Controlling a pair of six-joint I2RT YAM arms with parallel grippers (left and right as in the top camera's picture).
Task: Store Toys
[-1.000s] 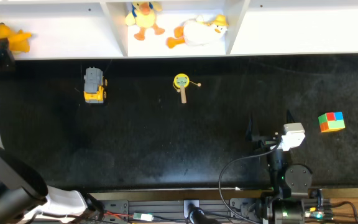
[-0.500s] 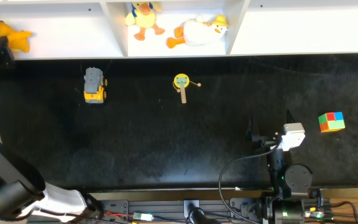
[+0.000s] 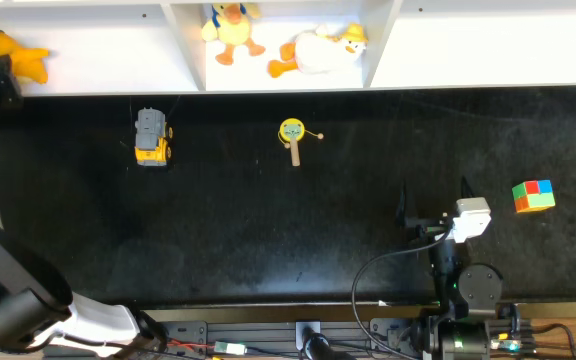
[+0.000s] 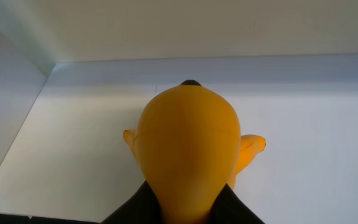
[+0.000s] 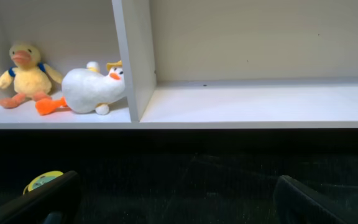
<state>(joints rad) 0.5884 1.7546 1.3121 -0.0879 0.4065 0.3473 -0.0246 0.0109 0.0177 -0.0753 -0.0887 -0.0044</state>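
While the left arm is up at the far left corner, the left gripper point(image 4: 188, 204) is clenched on an orange plush toy point(image 4: 188, 143), 1 dark finger on each side of its narrow end. The toy is inside the left compartment of the white shelf point(image 3: 98, 50), near that bay's back corner. From the wrist view I honestly can't tell if it's resting on the shelf floor or hanging just above it. From above, the same toy point(image 3: 16, 55) sits at the very left edge of the shelf.

The right gripper point(image 3: 434, 200) is released, with its 2 fingers spread wide and nothing between them. It hangs over the black table point(image 3: 268, 230) on the right side, close to its own base and facing the shelf.

There are 3 toys out on the table:
- a yellow and grey toy truck point(image 3: 152, 137), left of centre and near the shelf
- a yellow rattle point(image 3: 293, 135) with a wooden handle, about mid-table and well apart from the truck
- a colour cube point(image 3: 533, 196), far right, near the right gripper but not touching it

There are 2 plushies in the middle compartment. A yellow duck point(image 5: 22, 74) sits upright, and a white goose point(image 5: 92, 90) lies on its side just beside it, up against the divider. The right wrist view also catches the rattle point(image 5: 42, 182) at its edge.
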